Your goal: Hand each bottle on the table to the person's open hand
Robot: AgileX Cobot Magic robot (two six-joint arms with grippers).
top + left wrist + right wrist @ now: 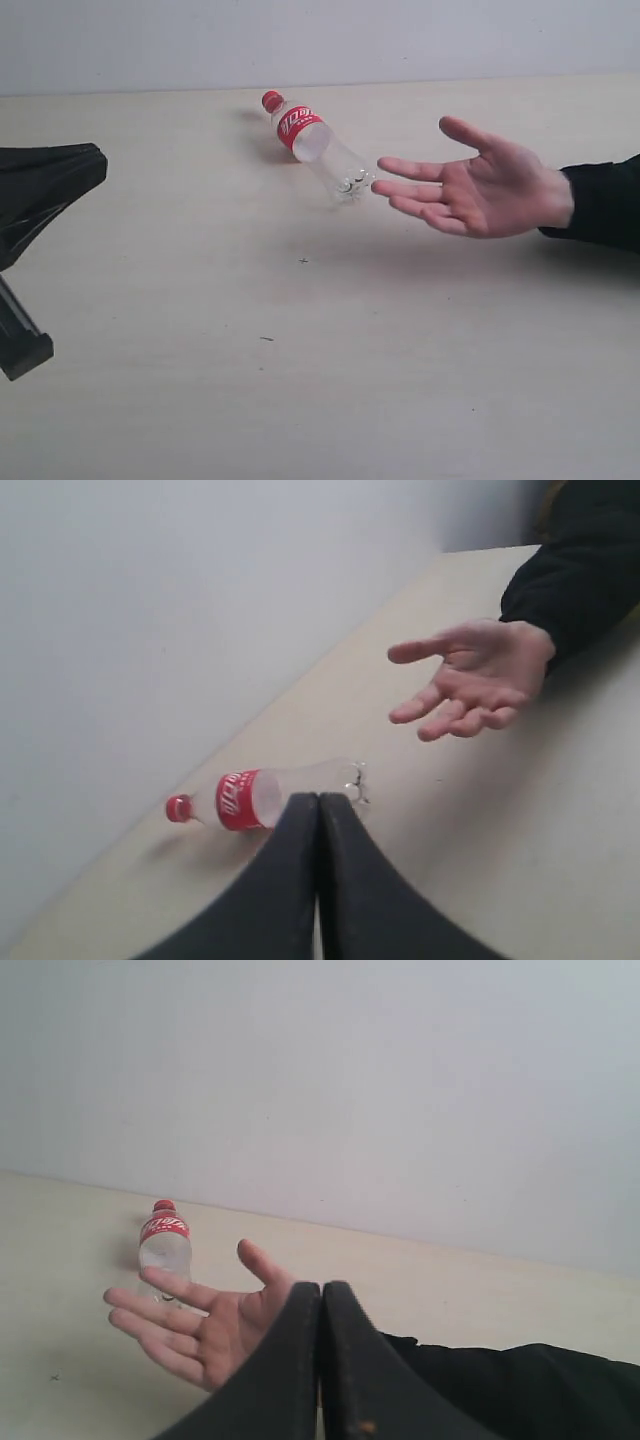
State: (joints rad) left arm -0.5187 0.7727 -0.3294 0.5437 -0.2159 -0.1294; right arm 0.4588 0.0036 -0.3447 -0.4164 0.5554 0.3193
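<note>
One bottle [315,143], clear with a red label and red cap, lies on its side on the beige table [300,380], cap toward the back wall. Its base almost meets the fingertips of the person's open hand [480,190], which hovers palm up on the right, black sleeve behind it. The other bottles are out of view. My left gripper [318,798] is shut and empty, well short of the bottle [270,795], and shows at the exterior view's left edge [92,165]. My right gripper [322,1286] is shut and empty, near the hand [205,1325].
A pale wall [320,40] runs along the table's far edge, close behind the bottle. A black part of the left arm [22,350] rests low at the left edge. The person's black sleeve [605,200] enters from the right.
</note>
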